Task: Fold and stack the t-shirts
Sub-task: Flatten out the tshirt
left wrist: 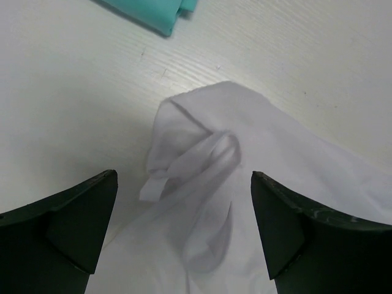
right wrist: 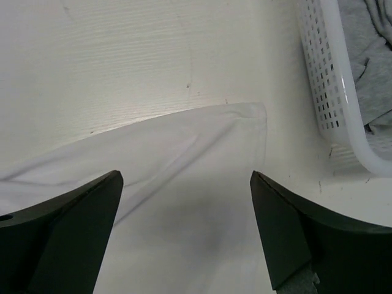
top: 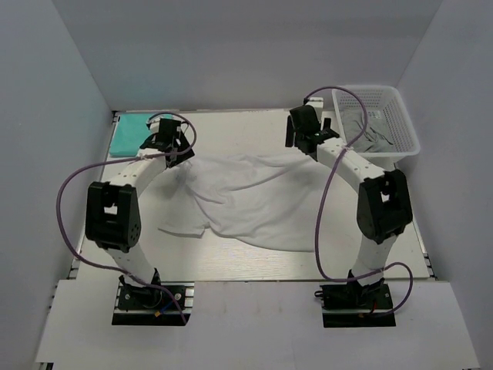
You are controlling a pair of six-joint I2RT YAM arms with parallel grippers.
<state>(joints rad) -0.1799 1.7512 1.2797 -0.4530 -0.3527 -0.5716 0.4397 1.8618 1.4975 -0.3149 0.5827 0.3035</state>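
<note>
The crumpled white cloth t-shirt [top: 254,200] is lying across the surface [top: 231,129], the folded teal t-shirt [top: 129,132] at its far-left corner. The left tool [left wrist: 184,229] and right tool [right wrist: 187,233] are hovering spread; grabbing the bunched corner risks a skewed fold.

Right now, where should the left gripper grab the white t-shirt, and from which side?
Probably the bunched corner of the white t-shirt, coming straight down from above: its rolled fold stands proud of the table, centred under the open left gripper.
</note>
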